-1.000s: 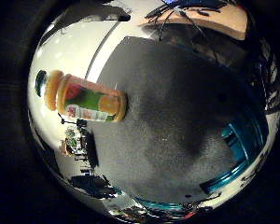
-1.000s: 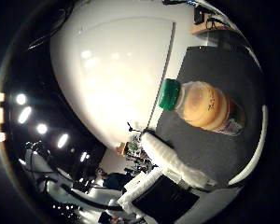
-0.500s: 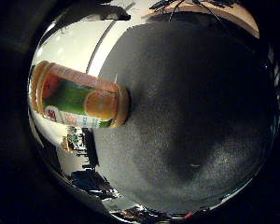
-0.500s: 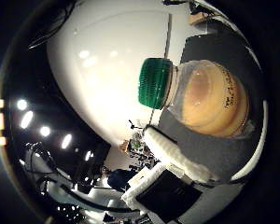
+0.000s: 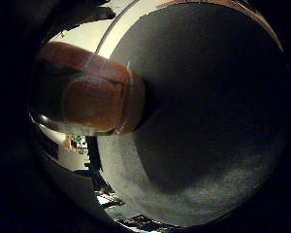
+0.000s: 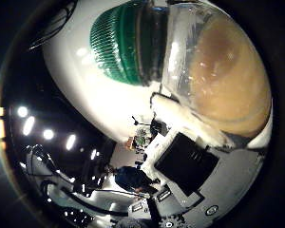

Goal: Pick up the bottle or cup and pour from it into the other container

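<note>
- The bottle [image 6: 213,80] fills much of both palm views, so I judge it is right up against my palm, with very little gap, if any.
- It stands on the dark grey mat [image 5: 213,121] that covers the counter [image 5: 85,34]; its base shows meeting the mat in the little-finger-side view.
- Its long axis runs across my palm: the green ribbed cap [image 6: 121,45] and the neck show at the thumb side, while the labelled lower body shows at the little-finger side. So I am coming at its flank, not at its top.
- The juice inside is orange and cloudy and reaches well up toward the shoulder, so I expect it to feel heavy and to slosh once tipped.
- My hand [image 6: 190,175] shows only as white and black parts close beside the bottle's body; one white padded part lies against or just beside the bottle.
- I cannot tell whether my fingers are wrapped round it or straight.
- The other container is not in view, so I cannot place the pour target.
- My guess: the next step is closing round the body below the shoulder.
</note>
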Controlling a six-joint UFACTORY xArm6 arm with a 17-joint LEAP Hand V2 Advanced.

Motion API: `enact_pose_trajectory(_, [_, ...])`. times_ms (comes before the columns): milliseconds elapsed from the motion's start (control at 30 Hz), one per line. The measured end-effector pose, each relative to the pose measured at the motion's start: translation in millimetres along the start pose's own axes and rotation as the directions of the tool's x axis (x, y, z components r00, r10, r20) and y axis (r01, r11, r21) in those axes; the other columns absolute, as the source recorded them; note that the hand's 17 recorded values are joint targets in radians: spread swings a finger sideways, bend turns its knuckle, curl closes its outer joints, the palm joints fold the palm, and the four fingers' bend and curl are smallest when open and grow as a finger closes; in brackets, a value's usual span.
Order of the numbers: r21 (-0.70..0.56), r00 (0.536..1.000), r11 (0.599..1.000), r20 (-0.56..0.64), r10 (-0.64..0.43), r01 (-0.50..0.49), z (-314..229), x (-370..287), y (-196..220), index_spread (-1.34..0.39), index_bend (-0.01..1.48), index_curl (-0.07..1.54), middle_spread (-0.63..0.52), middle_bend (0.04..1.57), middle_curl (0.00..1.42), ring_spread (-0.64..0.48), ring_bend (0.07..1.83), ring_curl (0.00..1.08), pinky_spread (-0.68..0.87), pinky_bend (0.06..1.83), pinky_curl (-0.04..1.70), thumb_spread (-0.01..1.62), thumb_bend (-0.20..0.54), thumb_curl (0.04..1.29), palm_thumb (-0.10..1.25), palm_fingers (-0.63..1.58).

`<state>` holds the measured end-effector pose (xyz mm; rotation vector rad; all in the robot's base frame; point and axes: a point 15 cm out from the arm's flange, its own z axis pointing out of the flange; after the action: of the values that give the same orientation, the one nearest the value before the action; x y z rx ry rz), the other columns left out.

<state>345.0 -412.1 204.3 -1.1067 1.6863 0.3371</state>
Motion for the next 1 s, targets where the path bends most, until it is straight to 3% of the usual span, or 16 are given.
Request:
enact_pose_trajectory(67, [-0.046, 1.0, 0.999, 0.005, -0.005, 0.005, 4.1, -10.2, 5.6, -0.26, 0.24, 0.41, -0.1, 0.68, 0.52, -0.14, 1.08, 0.35, -0.31, 1.28, 0.07, 1.0, -0.009, 0.41, 0.82, 1.2])
enact_pose_trajectory(233, [-0.113, 1.0, 0.993, 0.016, -0.013, 0.015, 19.0, -24.3, 8.6, -0.28, 0.54, 0.59, -0.09, 0.94, 0.62, -0.14, 1.16, 0.43, -0.32, 1.35, 0.2, 0.89, -0.019, 0.48, 0.91, 1.32])
enact_pose_trajectory(533, [-0.149, 0.999, 0.988, 0.029, -0.034, 0.038, 26.7, -37.5, 8.6, -0.2, 1.04, 0.78, -0.08, 1.27, 0.69, -0.17, 1.35, 0.57, -0.2, 1.53, 0.39, 0.81, -0.012, 0.59, 1.03, 1.18])
enact_pose_trajectory(767, [-0.147, 0.996, 0.985, 0.008, -0.088, 0.088, 15.4, -66.5, 2.0, -0.18, 1.16, 0.79, -0.09, 1.38, 0.71, -0.19, 1.4, 0.65, -0.18, 1.57, 0.5, 0.76, -0.012, 0.69, 1.11, 1.11])
enact_pose_trajectory(1000, [-0.24, 0.984, 0.958, -0.039, -0.171, 0.157, 16.5, -113.9, 6.3, -0.18, 1.2, 0.78, -0.08, 1.41, 0.7, -0.2, 1.4, 0.7, -0.17, 1.53, 0.62, 0.7, -0.02, 0.77, 1.1, 1.1])
